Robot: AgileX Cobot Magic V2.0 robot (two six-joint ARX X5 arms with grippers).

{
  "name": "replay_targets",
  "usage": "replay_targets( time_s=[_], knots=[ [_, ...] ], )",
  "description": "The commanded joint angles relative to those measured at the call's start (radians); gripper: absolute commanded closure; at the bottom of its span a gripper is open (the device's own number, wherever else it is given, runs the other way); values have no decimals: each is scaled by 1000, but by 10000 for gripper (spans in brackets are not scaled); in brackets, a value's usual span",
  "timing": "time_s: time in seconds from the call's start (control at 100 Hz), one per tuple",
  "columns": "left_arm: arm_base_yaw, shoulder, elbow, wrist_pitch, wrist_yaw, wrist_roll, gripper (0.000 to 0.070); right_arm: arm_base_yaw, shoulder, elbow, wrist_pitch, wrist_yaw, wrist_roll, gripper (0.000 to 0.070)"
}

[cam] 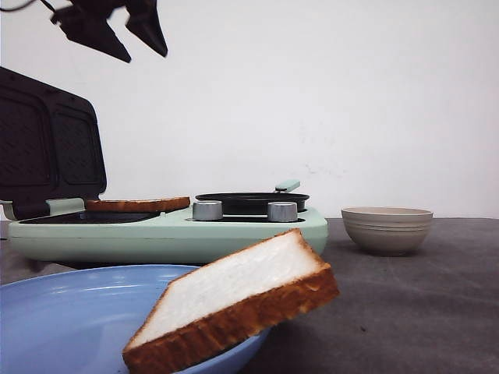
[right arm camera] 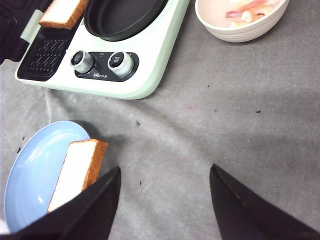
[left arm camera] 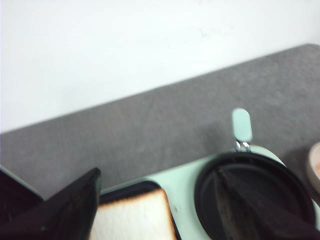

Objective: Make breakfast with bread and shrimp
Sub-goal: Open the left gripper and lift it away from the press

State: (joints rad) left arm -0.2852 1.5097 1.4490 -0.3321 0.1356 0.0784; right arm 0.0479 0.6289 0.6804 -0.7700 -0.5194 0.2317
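One slice of bread (cam: 136, 205) lies flat on the sandwich plate of the mint-green breakfast maker (cam: 171, 234). The other slice of bread (cam: 234, 300) leans tilted on the rim of a blue plate (cam: 62, 319). Pink shrimp (right arm camera: 245, 10) lie in a beige bowl (right arm camera: 240, 25). My left gripper (cam: 129, 43) hangs open high above the maker; in its wrist view the left gripper (left arm camera: 157, 172) has the toasted slice (left arm camera: 132, 220) and the black pan (left arm camera: 250, 195) below it. My right gripper (right arm camera: 166, 169) stands open and empty over grey mat, beside the plate's slice (right arm camera: 75, 172).
The maker's dark ribbed lid (cam: 47, 140) stands open at the left. A black pan (cam: 251, 201) with a mint handle sits on its right half, behind two silver knobs (right arm camera: 81, 59). The bowl (cam: 387, 228) stands to the maker's right on the grey mat (cam: 421, 304).
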Motion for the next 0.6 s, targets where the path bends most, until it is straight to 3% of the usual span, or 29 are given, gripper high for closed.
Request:
replay_targets(
  time_s=[0.0,0.39,0.59],
  knots=[
    [0,-18,16,-15,22,-14,310,3,4,15,5,-2,-6,353],
    [43,-161,0,-87,127,-65,311,4,4,14,-47,-17,-3,353],
    [43,-238,-100,-55,129,-72,311,24,4,6,-44,-31,19,353]
  ],
)
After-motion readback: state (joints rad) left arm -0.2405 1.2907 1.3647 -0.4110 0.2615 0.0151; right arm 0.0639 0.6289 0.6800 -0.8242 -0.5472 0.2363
